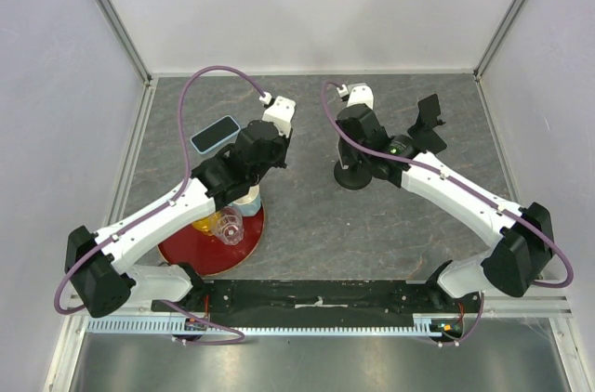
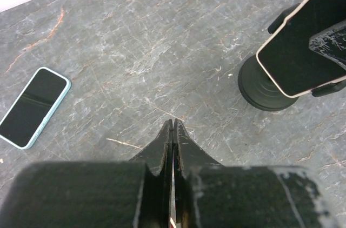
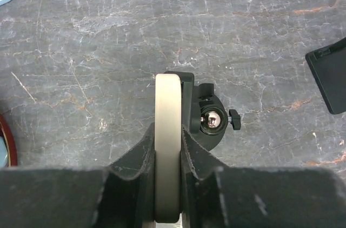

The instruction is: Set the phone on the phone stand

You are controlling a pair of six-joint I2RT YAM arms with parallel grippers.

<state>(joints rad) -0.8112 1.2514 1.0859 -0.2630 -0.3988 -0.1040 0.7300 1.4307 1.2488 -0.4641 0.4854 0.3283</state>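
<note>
Top external: right pincer sits low over the phone stand, mid-table. A blue-cased phone lies flat at far left.

Left wrist: left pincer has its tips pressed together, holding nothing. The cream phone is tilted on the stand (round base showing beneath).

Right wrist: right pincer is clamped on the cream phone's faces, the phone against the stand's cradle.

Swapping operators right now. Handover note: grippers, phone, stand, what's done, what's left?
The left gripper is shut, holding nothing.
The right gripper is shut on the cream phone, holding it against the phone stand.
A blue-cased phone lies flat on the table.
Done: phone at stand. Left: confirm it is seated (cannot tell), release, withdraw.
</note>
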